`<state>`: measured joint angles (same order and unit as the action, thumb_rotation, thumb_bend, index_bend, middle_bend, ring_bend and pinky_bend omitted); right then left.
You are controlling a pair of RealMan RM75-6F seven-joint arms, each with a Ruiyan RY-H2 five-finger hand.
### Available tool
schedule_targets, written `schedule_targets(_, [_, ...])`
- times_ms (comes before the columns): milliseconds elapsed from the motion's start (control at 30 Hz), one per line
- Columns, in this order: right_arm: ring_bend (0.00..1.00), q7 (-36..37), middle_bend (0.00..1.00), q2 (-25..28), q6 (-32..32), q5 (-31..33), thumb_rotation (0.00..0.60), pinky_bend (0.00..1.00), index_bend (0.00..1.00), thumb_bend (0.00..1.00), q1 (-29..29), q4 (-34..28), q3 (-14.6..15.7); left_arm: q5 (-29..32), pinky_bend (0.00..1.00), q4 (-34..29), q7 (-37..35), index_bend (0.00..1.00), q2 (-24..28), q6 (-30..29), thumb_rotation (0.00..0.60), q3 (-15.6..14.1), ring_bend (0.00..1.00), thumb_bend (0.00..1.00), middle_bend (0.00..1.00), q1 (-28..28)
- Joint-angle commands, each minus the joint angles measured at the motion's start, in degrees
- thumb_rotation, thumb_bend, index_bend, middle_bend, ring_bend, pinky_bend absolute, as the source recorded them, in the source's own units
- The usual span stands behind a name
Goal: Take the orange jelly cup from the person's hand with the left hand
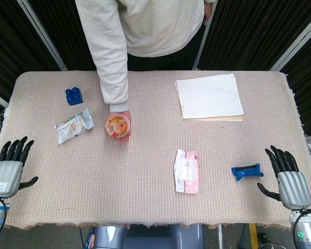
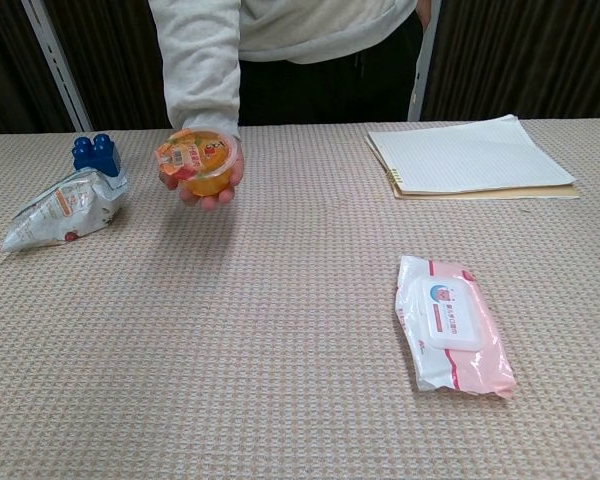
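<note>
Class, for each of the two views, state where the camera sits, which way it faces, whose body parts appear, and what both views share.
Head view: high, looking down at the table; left hand and right hand at the bottom corners.
Chest view: low, facing across the table; neither robot hand shows.
Shared: person's hand holding the orange jelly cup, pink wipes pack, paper stack.
</note>
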<state>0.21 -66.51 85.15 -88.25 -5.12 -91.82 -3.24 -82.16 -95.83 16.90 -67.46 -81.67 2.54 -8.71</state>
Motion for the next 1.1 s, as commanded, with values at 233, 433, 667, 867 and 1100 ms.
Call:
schedule_targets(233, [0.00,0.3,0.00,0.2,-0.1,0.4,0.600,0.00,0.05,0.14,0.1,-0.1,0.0,0.9,0.03,-5.0,3.2,0.00,3.8,5.5,0.600,2.2,0.00,0.05,0.00,-4.5])
schedule_targets(433, [0.00,0.1,0.00,0.3,-0.4,0.2,0.600,0.00,0.05,0.14,-0.1,-0.2,0.2,8.1,0.12,-10.4,11.0,0.03,7.4,15.2,0.600,6.5,0.00,0.05,0.00,-12.1])
schedule_targets(667, [0.00,0.4,0.00,0.5,-1.0,0.7,0.600,0.00,0.05,0.14,-0.2,-0.3,0.1,19.2,0.13,-11.7,20.3,0.04,6.9,24.6,0.600,11.0,0.00,0.05,0.00,-21.8])
schedule_targets(867, [0.00,0.8,0.00,0.8,-1.2,0.7,0.600,0.00,0.05,0.14,-0.2,-0.3,0.3,30.0,0.13,-11.0,29.1,0.04,3.7,29.3,0.600,12.2,0.01,0.06,0.00,-30.1])
schedule_targets(1100, [0.00,1.3,0.00,1.0,-1.2,0.7,0.600,0.00,0.05,0.14,-0.1,-0.4,0.4,41.4,0.14,-10.8,37.7,0.05,-1.4,28.1,0.600,11.7,0.02,0.10,0.00,-38.2])
